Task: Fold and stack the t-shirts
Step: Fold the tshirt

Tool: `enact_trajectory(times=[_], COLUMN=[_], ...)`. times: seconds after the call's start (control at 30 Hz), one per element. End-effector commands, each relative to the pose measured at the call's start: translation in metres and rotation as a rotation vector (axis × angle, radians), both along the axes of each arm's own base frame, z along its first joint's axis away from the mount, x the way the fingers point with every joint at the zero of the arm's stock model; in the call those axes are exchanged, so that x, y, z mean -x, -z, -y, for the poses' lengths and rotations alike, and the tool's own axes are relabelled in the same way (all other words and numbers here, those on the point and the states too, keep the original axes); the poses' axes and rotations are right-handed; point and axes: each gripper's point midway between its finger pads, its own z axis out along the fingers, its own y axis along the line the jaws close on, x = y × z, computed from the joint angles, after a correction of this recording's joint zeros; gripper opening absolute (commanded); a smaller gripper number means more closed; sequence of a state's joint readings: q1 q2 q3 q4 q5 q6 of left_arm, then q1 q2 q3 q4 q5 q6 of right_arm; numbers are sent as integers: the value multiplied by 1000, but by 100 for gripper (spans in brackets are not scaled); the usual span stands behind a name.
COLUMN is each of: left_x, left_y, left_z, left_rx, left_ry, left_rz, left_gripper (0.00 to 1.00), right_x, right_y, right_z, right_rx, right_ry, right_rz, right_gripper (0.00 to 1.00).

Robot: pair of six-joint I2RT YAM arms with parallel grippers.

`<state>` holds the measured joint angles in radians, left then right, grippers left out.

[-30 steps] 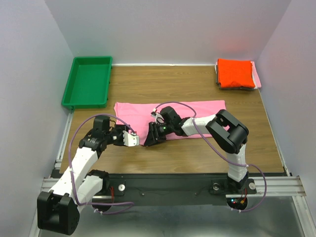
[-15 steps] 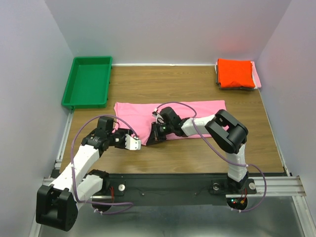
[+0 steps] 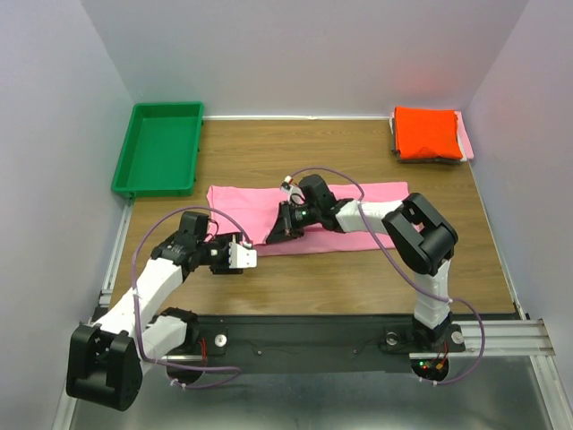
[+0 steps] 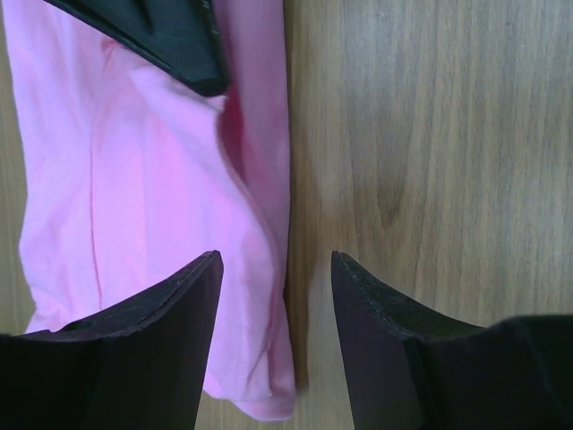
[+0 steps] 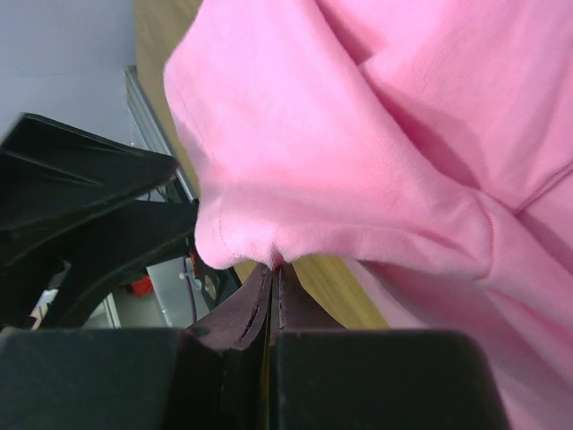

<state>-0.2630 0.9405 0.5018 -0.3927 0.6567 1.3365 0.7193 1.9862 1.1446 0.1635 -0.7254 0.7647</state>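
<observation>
The large pink t-shirt (image 3: 358, 202) lies as a long folded strip across the middle of the table. My right gripper (image 3: 277, 233) is shut on a pinch of its near left edge, and the cloth (image 5: 376, 134) bunches up from the closed fingertips (image 5: 276, 269). My left gripper (image 3: 243, 258) hovers open at the strip's near left corner. In the left wrist view the pink shirt's edge (image 4: 134, 179) runs below the gap between the fingers (image 4: 276, 269), not gripped. An orange-red t-shirt (image 3: 428, 132) lies folded on top of a stack at the back right, over a paler pink one (image 3: 466, 141).
A green tray (image 3: 159, 148) stands at the back left. Bare wooden table (image 4: 430, 134) lies right of the shirt's edge in the left wrist view. The right gripper's black finger (image 4: 170, 36) shows at the top there. Side walls close in the table.
My right gripper went from open to shut on the pink shirt's near edge and has drawn it up and back. My left gripper has shifted slightly right toward the shirt's corner.
</observation>
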Motion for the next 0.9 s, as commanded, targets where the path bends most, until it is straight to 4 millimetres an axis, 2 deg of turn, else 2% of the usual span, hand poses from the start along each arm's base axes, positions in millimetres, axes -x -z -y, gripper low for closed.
enact_trajectory(times=[0.0,0.1,0.23,0.3,0.4,0.57,0.6,0.7,0.8,0.87], left_x=[-5,-14,-39,-49,-56,-78,-82,-93,-103,-113], left_y=[-9,-10,-20,-26,-24,-27,-24,-31,-25,-31], left_z=[8,7,4,4,1,-12,-16,-19,-22,-25], left_rx=[43,42,50,58,41,-3,-11,-12,-38,-40], left_ry=[-4,-36,-113,-146,-162,-226,-241,-249,-260,-269], left_rz=[-13,13,91,99,92,127,114,110,72,85], left_gripper=[64,64,63,59,52,39,39,35,32,30], right_x=[-21,-30,-39,-40,-44,-56,-61,-68,-76,-80], right_y=[-51,-58,-66,-67,-67,-63,-63,-61,-59,-59], right_z=[-3,0,-3,-4,-4,1,3,4,4,4], right_rx=[-106,-120,-138,-142,-141,-132,-130,-128,-125,-123], right_ry=[0,10,10,4,5,29,38,49,60,69], right_rz=[72,84,104,114,128,144,149,152,163,173], right_gripper=[1,0,0,0,1,1,1,1,0,1])
